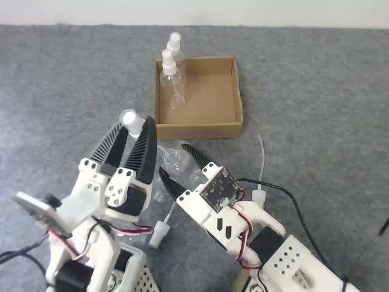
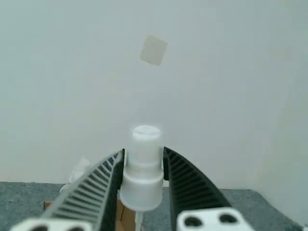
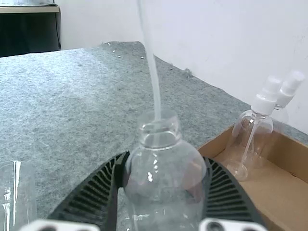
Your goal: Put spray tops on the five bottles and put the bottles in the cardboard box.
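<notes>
While right fingers [image 3: 103, 187] clasp bottle [image 3: 163, 178], left fingers [image 2: 187, 183] (raised) hold spray top [image 2: 143, 168].

On a grey carpeted worktop [image 1: 316, 91], an open brown cardboard box [image 1: 234, 91] has two clear spray-topped plastic bottles [image 1: 171, 76] at its far left corner. Nearer, the left arm's black fingers [image 1: 144, 152] grip a white spray top [image 1: 129, 117]; the right arm's fingers [image 1: 196, 156] clasp an uncapped clear bottle [image 1: 171, 157].

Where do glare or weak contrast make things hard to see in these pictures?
High view: the clear plastic bottle nearly vanishes into the grey felt table cover. Right wrist view: a small glint sits on that bottle's shoulder. Left wrist view: the white plastic spray top barely stands out from the white wall.
</notes>
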